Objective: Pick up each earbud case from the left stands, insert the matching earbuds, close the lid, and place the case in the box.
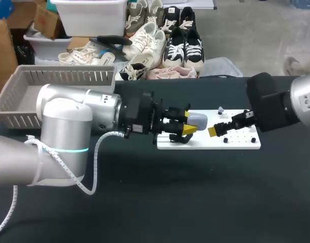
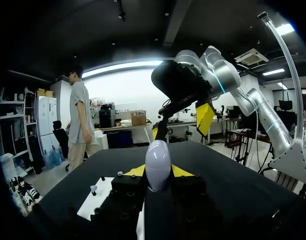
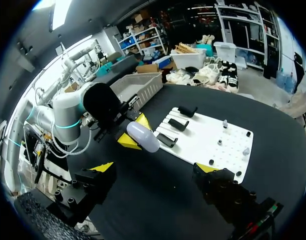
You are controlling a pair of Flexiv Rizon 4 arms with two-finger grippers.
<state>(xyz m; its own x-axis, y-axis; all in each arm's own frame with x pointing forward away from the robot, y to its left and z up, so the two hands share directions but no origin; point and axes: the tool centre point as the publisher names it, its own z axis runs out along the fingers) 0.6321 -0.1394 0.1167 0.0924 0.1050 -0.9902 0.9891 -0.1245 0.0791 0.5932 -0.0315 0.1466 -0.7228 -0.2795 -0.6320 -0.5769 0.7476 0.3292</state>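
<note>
Pale grey and smooth, the earbud case (image 1: 197, 120) is up in the air over the white board (image 1: 235, 145). The board lies near the middle of the worktop, a bit toward its right edge. The left jaws are closed on the case, with one yellow tip on each side of it. The right jaws are wide open and hold nothing. They are just beside the case, over the board.

The case is round like an egg. I think it could slip or twist out if the right arm pushes on it. The two arms are very close, so they could also bump. I cannot tell if the lid is open. If it is shut, nothing can go in.

The tiny things standing on the board look like the earbuds (image 3: 219, 142). They would be easy to drop or knock over. The grey basket (image 1: 23, 83) sits at the far left corner of the worktop.
</note>
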